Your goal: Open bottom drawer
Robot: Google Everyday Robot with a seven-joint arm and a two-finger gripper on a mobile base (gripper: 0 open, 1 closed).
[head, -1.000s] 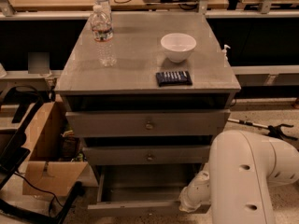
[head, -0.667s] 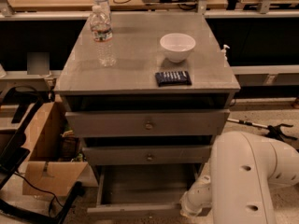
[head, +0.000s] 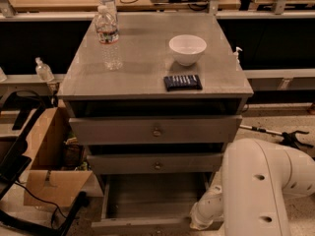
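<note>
Our hand (head: 198,223) is sitting low at the right front edge of the bottom drawer (head: 152,198); we cannot tell its grip. With that drawer standing well out beneath the desk (head: 142,58), we are favouring a straight, level pull.

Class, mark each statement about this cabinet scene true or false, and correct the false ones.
1. The bottom drawer is pulled out. True.
2. The bowl sits inside the bottom drawer. False: it stands upright on the cabinet top.
3. The gripper is at the bottom drawer's front, near its right end. True.
4. The packet lies on the floor. False: it lies on the cabinet top, in front of the bowl.
5. A cardboard box stands left of the cabinet. True.
</note>
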